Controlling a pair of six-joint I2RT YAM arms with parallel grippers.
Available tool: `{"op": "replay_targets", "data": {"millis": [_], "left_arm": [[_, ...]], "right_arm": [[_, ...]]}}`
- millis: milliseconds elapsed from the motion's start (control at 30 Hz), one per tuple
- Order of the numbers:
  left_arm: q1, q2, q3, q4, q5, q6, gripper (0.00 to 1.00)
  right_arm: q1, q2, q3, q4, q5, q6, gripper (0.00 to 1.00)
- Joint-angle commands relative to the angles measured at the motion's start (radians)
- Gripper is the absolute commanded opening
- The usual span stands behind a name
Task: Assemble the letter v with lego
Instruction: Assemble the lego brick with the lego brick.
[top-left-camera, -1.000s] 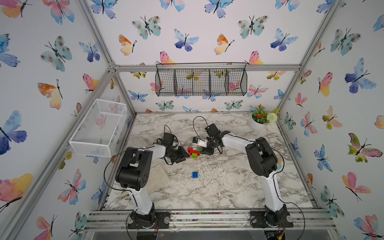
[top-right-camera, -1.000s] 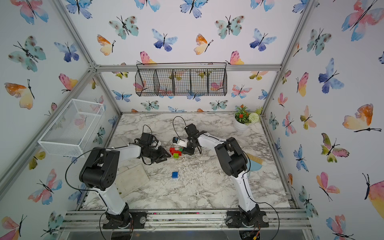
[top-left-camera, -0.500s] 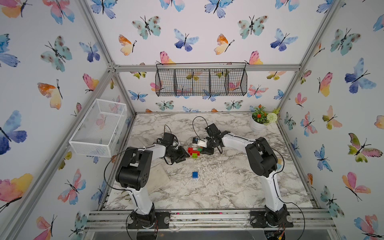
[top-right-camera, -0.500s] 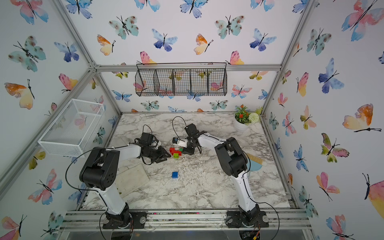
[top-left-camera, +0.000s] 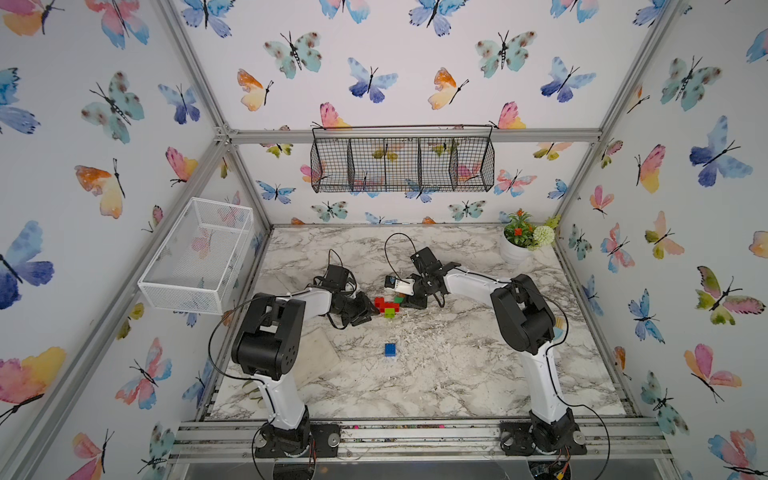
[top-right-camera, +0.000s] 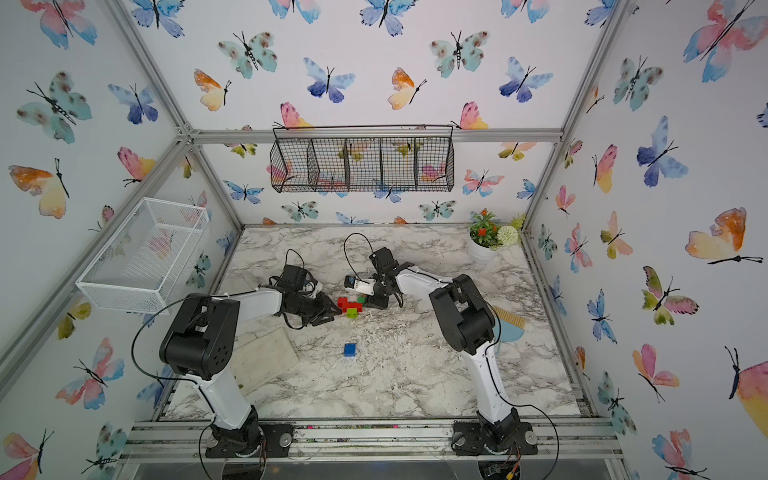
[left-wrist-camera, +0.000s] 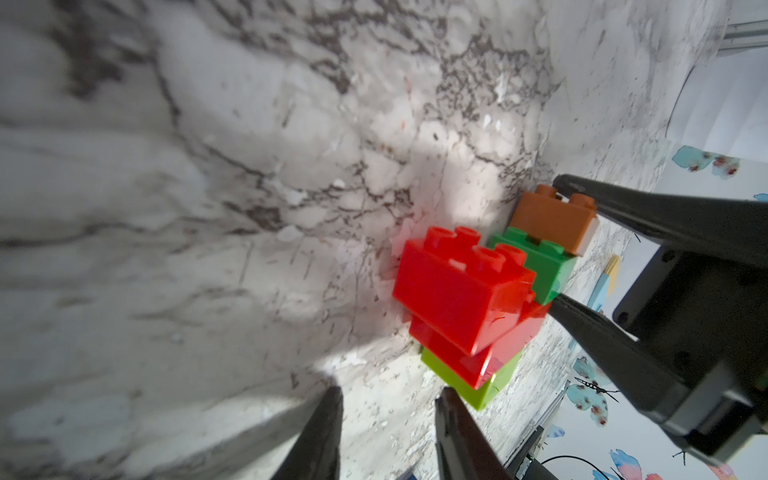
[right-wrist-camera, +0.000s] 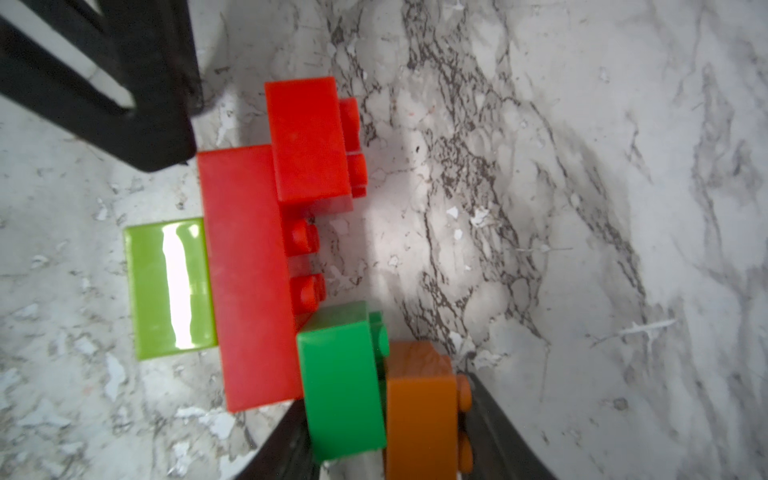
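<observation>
White links (top-left-camera: 286, 399), bulky black joints (top-left-camera: 266, 332) and thin black cables (top-left-camera: 385, 251) on both arms.

The only change is small. The right gripper (left-wrist-camera: 555, 241) draws its jaws in a little tighter than a second ago, one jaw against the studs of the orange brick (left-wrist-camera: 548, 218), the other against the base of the dark green brick (left-wrist-camera: 544, 270) that carries it. In both top views the narrowing is too slight to make out.

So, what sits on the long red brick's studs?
The small red brick at one end, the dark green brick at the other; two middle studs show. Studs beneath both bricks are hidden.
</observation>
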Motion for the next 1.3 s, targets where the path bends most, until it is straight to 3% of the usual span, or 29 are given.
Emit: {"op": "replay_targets", "data": {"millis": [0, 167, 533, 867, 1267], "left_arm": [[0.005, 0.040, -0.006, -0.059, -0.042, 0.015, 0.41], [0.005, 0.040, -0.006, -0.059, -0.040, 0.018, 0.41], [0.005, 0.062, 0.004, -0.059, -0.035, 0.023, 0.41], [0.005, 0.073, 0.012, -0.059, -0.032, 0.025, 0.41], [0.005, 0.075, 0.011, -0.059, -0.032, 0.028, 0.41]], "right_arm": [[0.004, 0.027, -0.017, -0.041, -0.015, -0.012, 0.51], [0.004, 0.010, -0.019, -0.040, -0.021, -0.020, 0.59], [0.016, 0.015, -0.005, -0.043, -0.018, -0.110, 0.62], [0.025, 0.007, -0.019, -0.063, -0.018, -0.173, 0.58], [0.026, 0.025, -0.004, -0.067, 0.020, -0.124, 0.51]]}}
